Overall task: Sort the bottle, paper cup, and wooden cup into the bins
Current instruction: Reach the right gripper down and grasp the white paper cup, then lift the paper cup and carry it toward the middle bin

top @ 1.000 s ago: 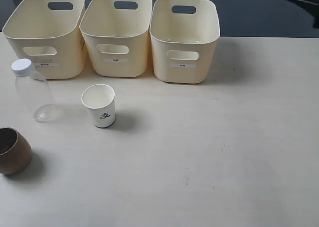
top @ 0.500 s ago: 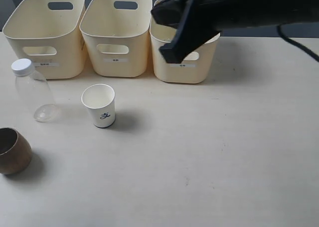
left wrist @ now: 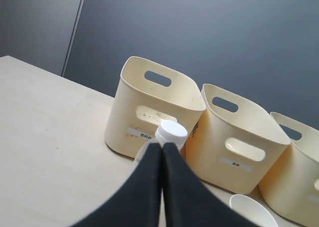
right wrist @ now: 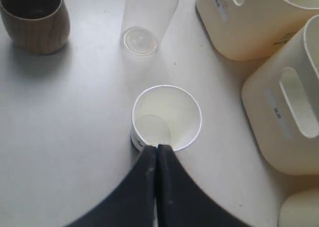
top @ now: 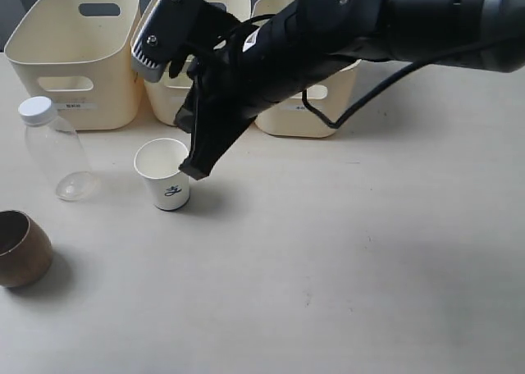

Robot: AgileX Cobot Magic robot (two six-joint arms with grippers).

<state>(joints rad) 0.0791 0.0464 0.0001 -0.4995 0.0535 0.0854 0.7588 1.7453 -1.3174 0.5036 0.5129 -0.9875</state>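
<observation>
On the counter's left half, short of the bin row at the back edge, the paper cup (top: 165,175) is stood upright and empty, with the right gripper (top: 195,169) poised just beside and above its rim; in the right wrist view the paper cup (right wrist: 166,118) is seen directly past the fingertips, which are pressed together with nothing held. No sorting is judged done: all three items are on the counter, and nothing is seen in the bins (top: 191,56) as far as their insides show, though the middle and right ones are partly hidden by the arm. The bottle (top: 54,148) is stood upright near the left edge, in front of the leftmost bin; the wooden cup (top: 22,248) is set at the left edge, nearer the front corner, partly cut off by the frame. The left gripper (left wrist: 161,148) is seen only in its wrist view, fingers closed on nothing, aimed toward the bottle cap (left wrist: 171,133). All three placements are judged to remain. Room for moving: the counter's right half and front are bare and open. Around the paper cup, clearance is judged adequate, as the bottle and wooden cup are well apart from it. The bins are packed side by side at the back edge, so lifts are expected to need clearing the front rims.
</observation>
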